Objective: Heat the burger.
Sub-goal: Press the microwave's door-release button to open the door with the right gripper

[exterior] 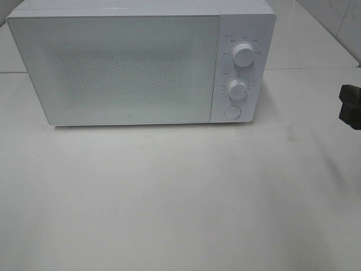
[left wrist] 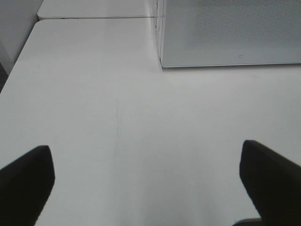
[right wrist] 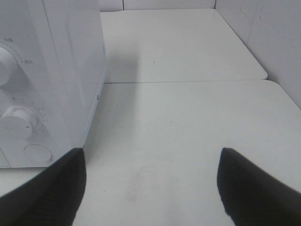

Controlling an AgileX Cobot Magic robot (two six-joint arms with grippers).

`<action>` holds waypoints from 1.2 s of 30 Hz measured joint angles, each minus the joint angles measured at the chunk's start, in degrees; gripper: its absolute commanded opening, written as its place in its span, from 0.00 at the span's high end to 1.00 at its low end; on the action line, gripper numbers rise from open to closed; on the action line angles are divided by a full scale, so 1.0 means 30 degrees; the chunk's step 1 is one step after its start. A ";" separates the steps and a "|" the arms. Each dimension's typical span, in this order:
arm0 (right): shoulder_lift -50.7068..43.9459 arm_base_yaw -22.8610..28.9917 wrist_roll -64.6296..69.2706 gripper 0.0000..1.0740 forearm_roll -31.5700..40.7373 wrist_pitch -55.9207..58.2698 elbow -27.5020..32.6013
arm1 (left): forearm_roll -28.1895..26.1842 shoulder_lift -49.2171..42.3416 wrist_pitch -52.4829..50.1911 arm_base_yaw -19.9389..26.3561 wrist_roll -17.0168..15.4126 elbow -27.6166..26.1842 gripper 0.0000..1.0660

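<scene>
Hanging over bare worktop [left wrist: 117, 94], the left claw [left wrist: 146, 157] has its jaws spread wide with nothing between them. It sits in front of the microwave [left wrist: 225, 33], off the hinge-side corner of the door [exterior: 113, 68]. The right claw [right wrist: 151, 157] is likewise apart and empty, out past the microwave's control-panel side and near its front corner. From the high camera only a dark piece of it shows, well apart from the microwave.

Both claws seem to stand back like this to leave the door's swing free while remaining within reach of the panel. The right one is the nearer to the upper knob [exterior: 243, 54], the lower knob [exterior: 238, 88] and the round button [exterior: 232, 112].

The door is shut flush against the microwave's front, and its frosted, speckled face shows nothing behind it. The burger appears in none of the views. It is not on the worktop in front of the microwave, and whether it sits inside cannot be told. So which way it points, or how its axis lies, cannot be told either.
</scene>
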 measured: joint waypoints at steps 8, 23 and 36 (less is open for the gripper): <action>0.2101 0.1375 -0.0783 0.30 0.1165 -0.2788 0.0115 | 0.0000 0.0000 0.0000 0.0000 0.0000 0.0000 0.06; 0.7830 1.0103 -0.4068 0.30 1.0619 -0.9435 -0.0306 | 0.0000 0.0000 0.0000 0.0000 0.0000 0.0000 0.06; 1.1612 1.2853 -0.4221 0.30 1.2510 -0.9950 -0.3552 | 0.0000 0.0000 0.0000 0.0000 0.0000 0.0000 0.06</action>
